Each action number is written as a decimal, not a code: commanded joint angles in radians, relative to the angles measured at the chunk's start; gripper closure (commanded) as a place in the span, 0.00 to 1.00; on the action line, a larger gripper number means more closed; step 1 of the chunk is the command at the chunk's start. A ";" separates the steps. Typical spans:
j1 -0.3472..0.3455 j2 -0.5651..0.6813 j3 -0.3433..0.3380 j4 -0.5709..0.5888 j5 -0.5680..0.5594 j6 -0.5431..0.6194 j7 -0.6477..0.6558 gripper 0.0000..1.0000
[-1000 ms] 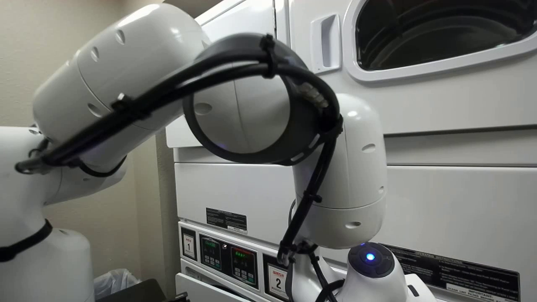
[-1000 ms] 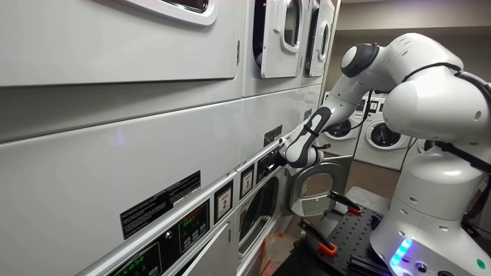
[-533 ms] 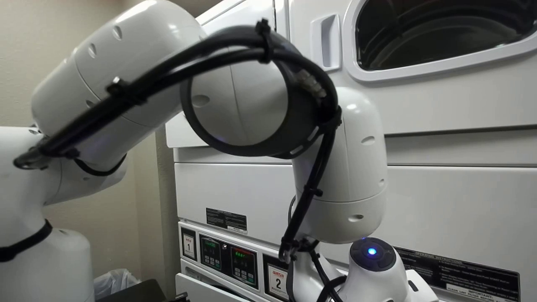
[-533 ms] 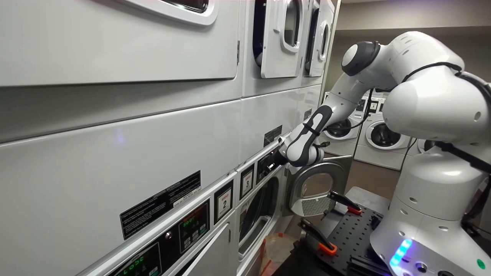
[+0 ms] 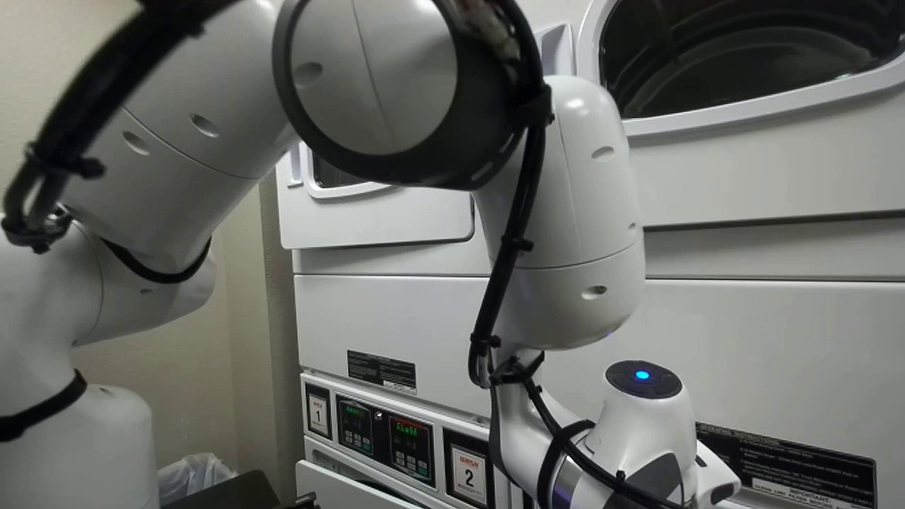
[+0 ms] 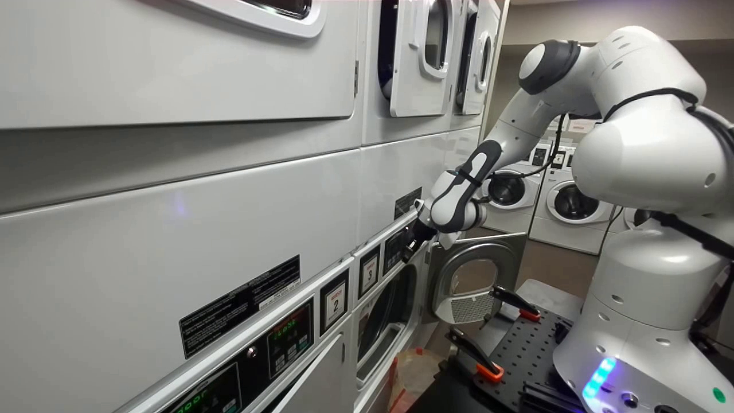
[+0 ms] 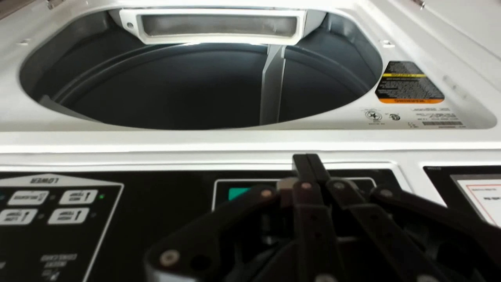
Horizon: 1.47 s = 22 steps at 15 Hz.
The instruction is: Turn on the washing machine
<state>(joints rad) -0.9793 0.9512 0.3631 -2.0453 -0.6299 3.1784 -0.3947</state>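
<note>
Washer (image 5: 771, 311) right in front of me: the largest white unit in an exterior view, dark window (image 5: 749, 62) high up. Its panel (image 7: 156, 205) shows behind my gripper (image 7: 310, 159) in the wrist view. Fingers (image 7: 303, 166) pressed tip to tip, nothing between; good for poking, I judge.

Relation that matters: green key (image 7: 237, 192) lies left of my tips in the wrist view and a touch back toward my palm, partly masked, it seems, by my own linkage. Tips overlap the white ledge (image 7: 195, 141) just past the panel's edge, drum side; touching or clear of it, can't tell. Lettering reads upside down here, so drum side should mean down on the washer. My move, I reckon: shift left, ease up the panel, then press inward. Panel's long axis runs left to right across that view, so the sideways part goes with it. Block (image 7: 49, 235) marked LOWER sits farther left; which block the job wants, unsure.

Edges: past the ledge the drum (image 7: 168, 90) gapes, so an overshoot that way may find only air. In an exterior view the lower door (image 6: 498, 267) hangs swung out beyond the drum mouth; could block a start. Best room looks to be straight out from the panel.
</note>
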 commanded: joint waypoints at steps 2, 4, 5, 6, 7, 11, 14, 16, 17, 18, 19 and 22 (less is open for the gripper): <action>-0.070 -0.139 0.061 -0.109 0.071 -0.174 -0.147 0.99; -0.064 -0.187 0.048 -0.129 0.116 -0.202 -0.200 0.99; -0.060 -0.215 0.041 -0.141 0.141 -0.214 -0.225 0.99; -0.050 -0.238 0.028 -0.150 0.165 -0.219 -0.245 0.99; -0.049 -0.262 0.025 -0.162 0.187 -0.229 -0.269 0.99; -0.042 -0.354 0.010 -0.219 0.268 -0.261 -0.350 0.99; -0.015 -0.432 -0.019 -0.273 0.311 -0.239 -0.370 0.99; 0.008 -0.482 -0.039 -0.305 0.332 -0.246 -0.380 0.99; 0.015 -0.503 -0.041 -0.319 0.344 -0.250 -0.387 0.99; 0.026 -0.526 -0.046 -0.333 0.357 -0.251 -0.391 0.99; 0.030 -0.543 -0.043 -0.344 0.372 -0.258 -0.406 0.99; 0.025 -0.603 -0.003 -0.377 0.463 -0.318 -0.458 0.99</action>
<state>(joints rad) -0.9571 0.4487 0.3336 -2.3582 -0.2629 2.9310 -0.7843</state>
